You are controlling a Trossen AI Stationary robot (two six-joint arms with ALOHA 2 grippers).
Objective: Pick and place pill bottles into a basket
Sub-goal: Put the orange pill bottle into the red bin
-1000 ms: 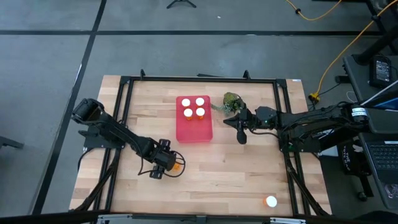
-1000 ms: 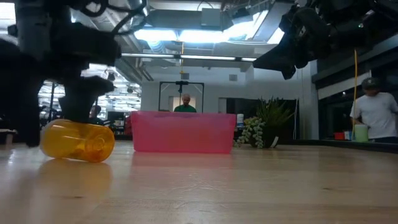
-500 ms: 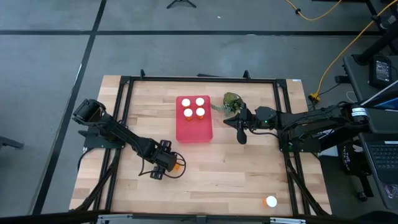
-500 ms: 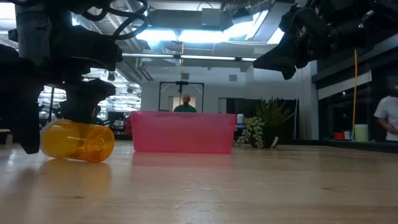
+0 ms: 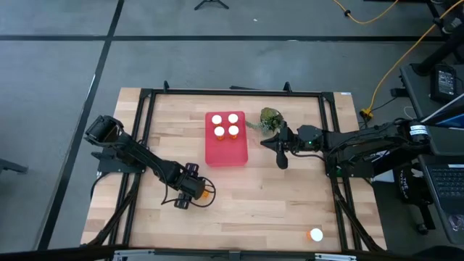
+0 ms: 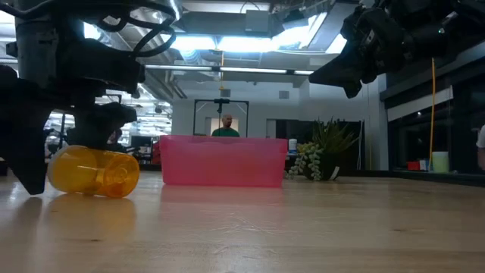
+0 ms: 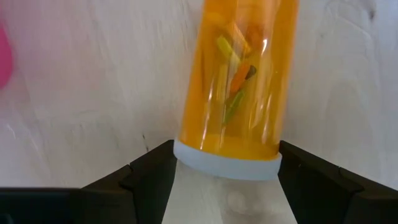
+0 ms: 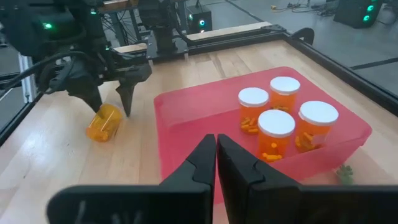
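Looking from high view: basket (image 5: 226,147) mid-desk w/ four capped pill bottles (image 5: 225,125) upright at its far end; fifth bottle (image 5: 205,193) lies on its side near basket's front-left corner, left gripper (image 5: 194,191) down over it, arm stretched low. A sixth (image 5: 316,235) sits well apart, front-right of basket. Low view: jaws straddle the bottle, touching desk, prob. lining up the grab. Left wrist: jaws apart either side of cap, not clamped. Right wrist: right gripper (image 8: 216,144) jaws together, hovering just right of basket, waiting.
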